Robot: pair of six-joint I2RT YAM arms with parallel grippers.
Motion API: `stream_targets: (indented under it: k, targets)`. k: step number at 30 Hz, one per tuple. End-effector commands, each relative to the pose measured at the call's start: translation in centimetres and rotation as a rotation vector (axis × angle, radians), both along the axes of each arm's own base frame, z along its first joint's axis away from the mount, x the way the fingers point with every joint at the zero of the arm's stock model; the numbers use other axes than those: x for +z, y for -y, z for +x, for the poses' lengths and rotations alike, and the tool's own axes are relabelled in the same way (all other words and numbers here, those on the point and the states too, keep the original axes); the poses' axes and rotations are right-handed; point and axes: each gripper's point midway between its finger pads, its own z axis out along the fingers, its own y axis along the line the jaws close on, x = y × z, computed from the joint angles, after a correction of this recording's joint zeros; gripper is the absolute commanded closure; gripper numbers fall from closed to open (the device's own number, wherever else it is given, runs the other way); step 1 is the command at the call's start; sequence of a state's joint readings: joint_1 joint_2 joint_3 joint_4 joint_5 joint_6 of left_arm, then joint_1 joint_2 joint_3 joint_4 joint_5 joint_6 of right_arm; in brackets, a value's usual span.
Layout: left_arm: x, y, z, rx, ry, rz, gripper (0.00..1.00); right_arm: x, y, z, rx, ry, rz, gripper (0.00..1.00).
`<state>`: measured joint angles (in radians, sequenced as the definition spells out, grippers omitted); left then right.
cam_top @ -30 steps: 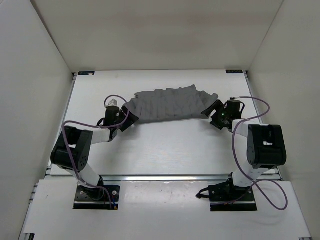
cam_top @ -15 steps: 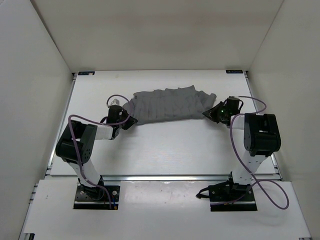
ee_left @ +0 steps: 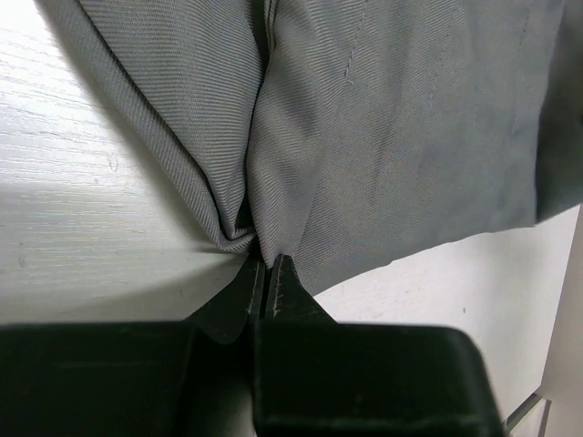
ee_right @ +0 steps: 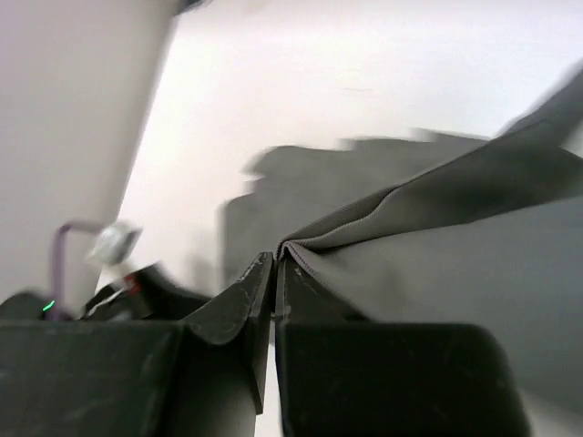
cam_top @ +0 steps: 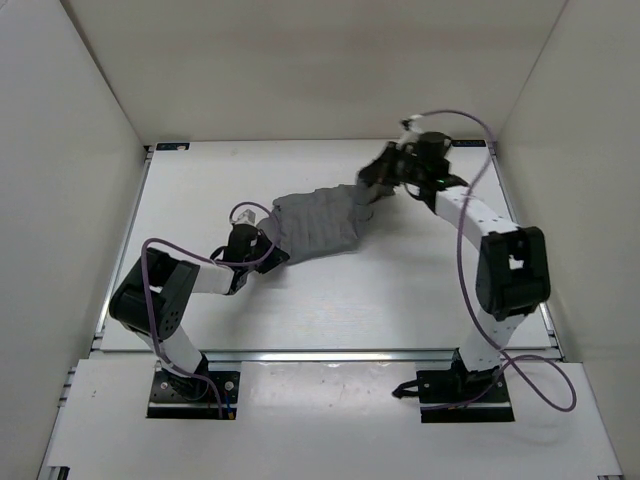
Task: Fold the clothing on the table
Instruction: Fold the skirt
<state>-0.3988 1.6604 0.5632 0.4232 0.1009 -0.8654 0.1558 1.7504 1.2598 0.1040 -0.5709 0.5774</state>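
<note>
Pincers both grip the clothing point(cam_top: 318, 222). Nearest, the left gripper point(cam_top: 270, 256), closed tight, pinches the skirt's seven-o'clock corner low on the table point(cam_top: 190, 190). Farther back, the right gripper point(cam_top: 376, 180), also closed, holds the one-o'clock edge raised, with the fabric spanning between them.

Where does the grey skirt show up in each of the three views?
Top external: skirt bunched mid-table, stretched between left pincer and right pincer.
Left wrist: fills the upper frame, a fold clamped at bottom centre.
Right wrist: drapes right of centre, its edge clamped.
Shared landmark: the white table, in all three.
</note>
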Motion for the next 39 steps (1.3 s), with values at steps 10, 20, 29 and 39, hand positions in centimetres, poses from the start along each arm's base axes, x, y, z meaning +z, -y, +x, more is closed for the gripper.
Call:
stream_targets:
  k: [10, 20, 29, 39]
  targets:
    - [0.2, -1.6, -1.1, 0.026, 0.018, -0.009, 1.00, -8.6, -20.6, -12.4, 0.661, -0.140, -0.154, 1.00]
    - [0.1, -1.9, -2.1, -0.009, 0.007, -0.025, 1.00, -12.0, -21.6, -13.6, 0.756, -0.244, -0.111, 1.00]
    - [0.2, -0.6, -3.9, -0.118, -0.020, -0.060, 0.94, -9.3, -23.4, -12.8, 0.814, -0.200, -0.073, 1.00]
    - [6.2, -3.4, -4.0, -0.017, 0.132, -0.145, 0.36, -1.0, -23.6, -14.4, 0.896, 0.137, 0.074, 0.46]
